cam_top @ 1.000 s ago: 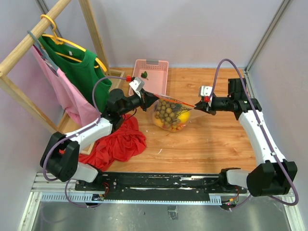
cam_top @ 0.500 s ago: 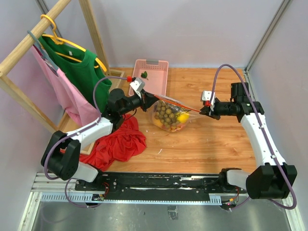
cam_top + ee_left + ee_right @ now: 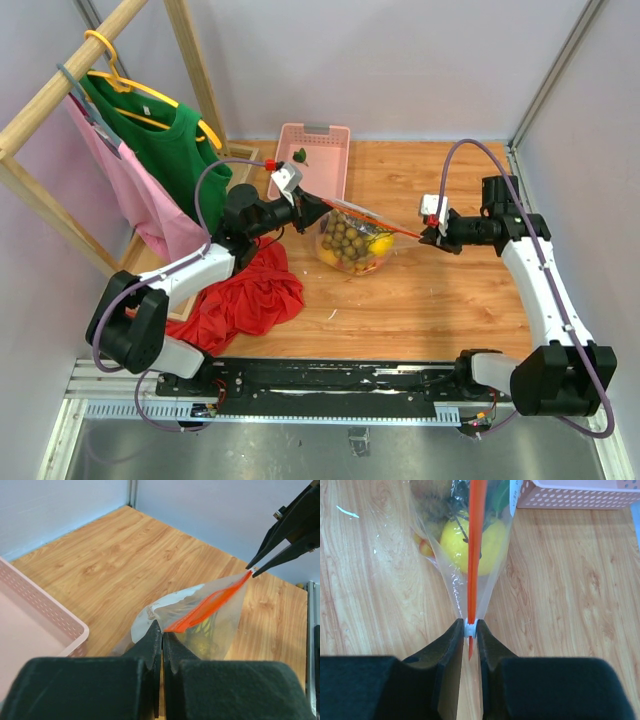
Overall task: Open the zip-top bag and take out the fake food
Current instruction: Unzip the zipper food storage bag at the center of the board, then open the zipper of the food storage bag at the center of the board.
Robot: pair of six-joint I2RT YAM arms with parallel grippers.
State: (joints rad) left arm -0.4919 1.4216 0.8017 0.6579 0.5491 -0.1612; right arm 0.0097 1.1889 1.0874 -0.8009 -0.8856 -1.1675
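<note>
Since a second ago, our right gripper (image 3: 430, 235) has pulled a bit farther from the pink plastic basket (image 3: 313, 133). The clear crinkly zip-top bag (image 3: 372, 232) with its orange-red strip is now stretched tighter, just in front of that basket. Our left gripper (image 3: 162, 630) pinches one bag corner, our right gripper the strip's far end. Small plastic fruits (image 3: 343, 240) sit inside, brown balls and a yellow lemon.

light: bright, even | shadows: soft, faint | wrist views: near foreground seemingly defocused
</note>
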